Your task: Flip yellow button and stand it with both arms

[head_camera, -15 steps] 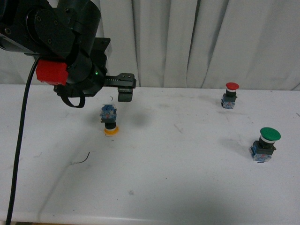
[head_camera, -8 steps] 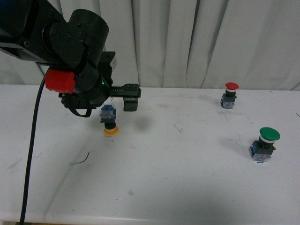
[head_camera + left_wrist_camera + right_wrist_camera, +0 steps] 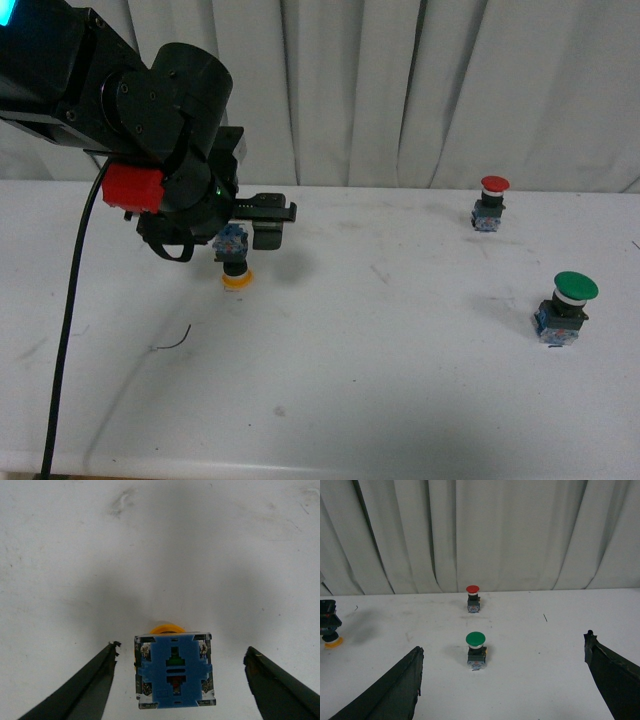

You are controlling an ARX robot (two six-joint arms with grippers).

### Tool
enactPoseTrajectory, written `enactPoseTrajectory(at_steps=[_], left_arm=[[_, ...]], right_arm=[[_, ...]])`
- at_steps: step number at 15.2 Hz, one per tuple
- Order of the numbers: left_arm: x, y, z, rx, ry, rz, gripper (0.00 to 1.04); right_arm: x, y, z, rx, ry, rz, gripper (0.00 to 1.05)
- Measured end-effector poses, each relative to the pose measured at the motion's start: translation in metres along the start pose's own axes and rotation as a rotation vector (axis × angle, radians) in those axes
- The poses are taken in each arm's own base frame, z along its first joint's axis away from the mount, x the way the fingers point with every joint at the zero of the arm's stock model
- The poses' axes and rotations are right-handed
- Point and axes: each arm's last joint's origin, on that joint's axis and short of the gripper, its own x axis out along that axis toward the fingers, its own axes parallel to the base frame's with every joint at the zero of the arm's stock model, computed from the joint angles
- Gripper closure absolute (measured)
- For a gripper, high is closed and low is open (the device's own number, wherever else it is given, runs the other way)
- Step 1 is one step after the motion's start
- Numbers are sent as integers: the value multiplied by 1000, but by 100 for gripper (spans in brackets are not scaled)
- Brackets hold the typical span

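Observation:
The yellow button (image 3: 235, 260) stands upside down on the white table, yellow cap down and blue base up. My left gripper (image 3: 263, 222) is open and hovers right over it. In the left wrist view the blue base (image 3: 175, 671) lies between the two open fingers (image 3: 95, 685) without touching them, and the yellow cap's rim (image 3: 166, 628) peeks out past it. My right gripper (image 3: 503, 647) is open and empty, out of the front view. The yellow button also shows in the right wrist view (image 3: 331, 641), far off to the side.
A red-capped switch (image 3: 490, 203) stands upright at the back right and a green-capped switch (image 3: 566, 306) stands nearer on the right; both show in the right wrist view (image 3: 472, 598) (image 3: 475, 650). A thin wire scrap (image 3: 175, 342) lies on the table. White curtains (image 3: 420, 90) hang behind.
My left arm has come down and slightly right, bringing its open gripper over the yellow button. The button and the other switches have not moved.

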Motion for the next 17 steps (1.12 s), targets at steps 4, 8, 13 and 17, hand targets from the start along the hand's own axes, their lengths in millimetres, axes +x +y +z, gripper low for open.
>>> enactPoseTrajectory(at_steps=[4, 8, 13, 17], left_arm=[[-1, -1, 3, -1, -10, -1, 67], [-3, -2, 5, 1, -20, 3, 71], [-70, -20, 11, 65, -161, -95, 71], [-164, -41, -24, 204, -299, -206, 72]], right_arm=[[0, 0, 0, 0, 0, 0, 7], [0, 0, 0, 0, 0, 0, 7], [0, 0, 0, 0, 0, 0, 7], [0, 0, 0, 0, 0, 0, 7]])
